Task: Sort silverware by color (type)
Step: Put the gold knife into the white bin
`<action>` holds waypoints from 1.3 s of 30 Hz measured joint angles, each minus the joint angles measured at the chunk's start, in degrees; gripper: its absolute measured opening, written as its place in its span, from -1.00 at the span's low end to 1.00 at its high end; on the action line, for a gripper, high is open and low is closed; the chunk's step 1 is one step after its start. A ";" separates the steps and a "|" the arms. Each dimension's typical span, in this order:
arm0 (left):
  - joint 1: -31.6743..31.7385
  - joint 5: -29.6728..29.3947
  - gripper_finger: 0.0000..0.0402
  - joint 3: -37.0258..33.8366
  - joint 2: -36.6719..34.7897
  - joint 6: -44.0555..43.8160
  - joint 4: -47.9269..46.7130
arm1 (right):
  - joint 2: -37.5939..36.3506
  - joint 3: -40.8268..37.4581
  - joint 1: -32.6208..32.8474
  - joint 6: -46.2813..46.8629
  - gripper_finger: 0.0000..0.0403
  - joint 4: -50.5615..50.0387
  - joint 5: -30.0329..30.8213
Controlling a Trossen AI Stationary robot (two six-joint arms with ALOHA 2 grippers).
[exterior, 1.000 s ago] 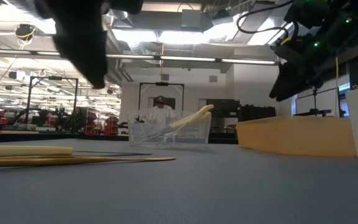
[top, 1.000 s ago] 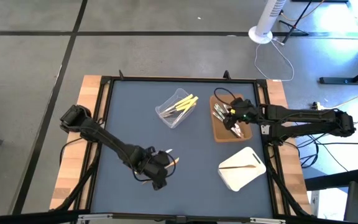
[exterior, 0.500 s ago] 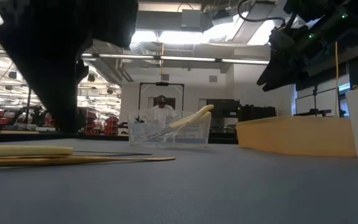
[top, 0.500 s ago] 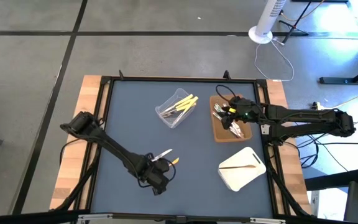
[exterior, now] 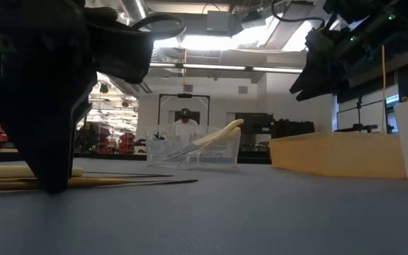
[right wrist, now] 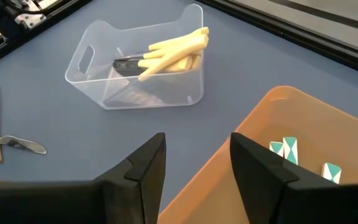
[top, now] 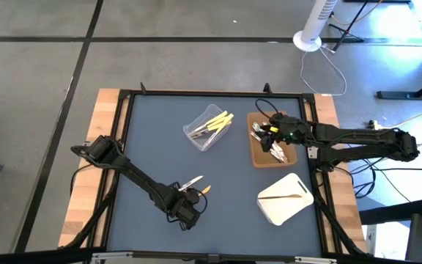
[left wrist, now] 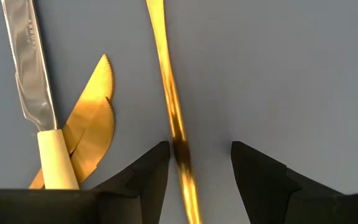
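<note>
Near the table's near edge, my left gripper (top: pixel 187 210) points down, open, its tips low over the table (exterior: pixel 52 185). Its fingers stand on either side of a thin gold utensil handle (left wrist: pixel 178 149) that lies flat. Beside this handle lie a silver knife with a pale yellow handle (left wrist: pixel 35 93) and gold serrated blades (left wrist: pixel 91 118). My right gripper (top: pixel 267 133) hangs open and empty above the brown tray (top: pixel 257 155), which holds silver pieces (top: pixel 277 152). The clear tub (top: pixel 207 127) holds pale yellow utensils (right wrist: pixel 173 48).
A white tray (top: pixel 286 198) with one stick-like utensil on it sits at the near right. The table has a raised dark frame (top: pixel 123 147) around it. Open blue surface lies between the tub and the loose utensils. A person stands in the room behind the tub (exterior: pixel 183 122).
My left gripper has gone down to the table over the loose utensils, shifting a little toward the near edge, and stays open. My right gripper has tipped up slightly above the brown tray. The utensils have not moved.
</note>
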 joint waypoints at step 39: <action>2.74 2.13 -0.90 -0.15 0.07 0.48 -0.26 | 0.02 -0.02 0.00 -2.91 -0.17 0.08 -6.95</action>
